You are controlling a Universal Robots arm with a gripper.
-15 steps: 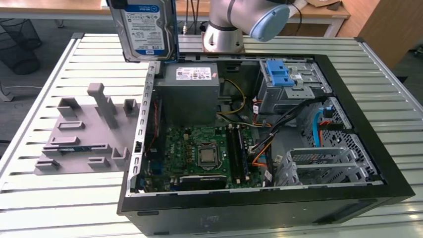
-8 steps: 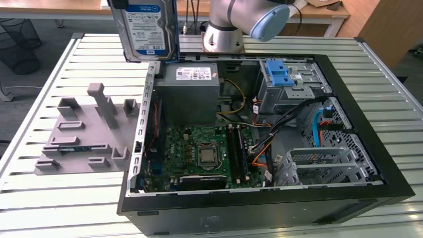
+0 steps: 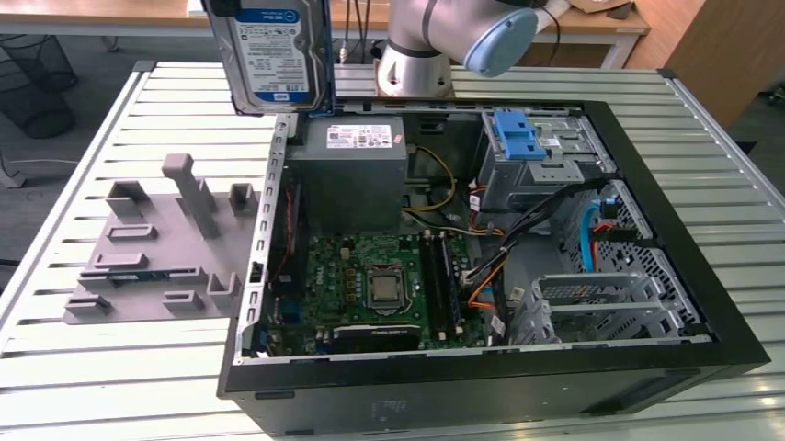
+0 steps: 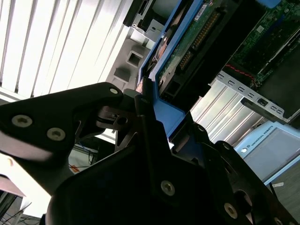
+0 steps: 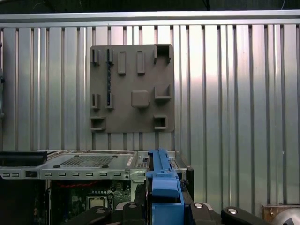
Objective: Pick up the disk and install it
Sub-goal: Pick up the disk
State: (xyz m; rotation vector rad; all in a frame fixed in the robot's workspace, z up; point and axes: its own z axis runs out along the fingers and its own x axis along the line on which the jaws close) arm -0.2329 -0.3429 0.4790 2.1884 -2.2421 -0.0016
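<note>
Ok, got the disk (image 3: pixel 272 55) clamped btwn the jaws by its blue carrier frame (image 4: pixel 164 119), shut tight on both sides in the second wrist view. Hanging upright in mid-air, label facing out, over the far corner of the open PC case (image 3: pixel 491 372) by the PSU (image 3: pixel 349 170), clear of the counter (image 3: pixel 160 101). Grey fixture plate (image 3: pixel 135 234) lying beside the case on the exterior view's left. Blue-latched drive bay (image 3: pixel 521 138) inside, well apart from the disk.

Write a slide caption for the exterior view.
Disk held upright in mid-air near a corner of the open computer case; grey fixture plate lies beside it on the slatted table.
</note>
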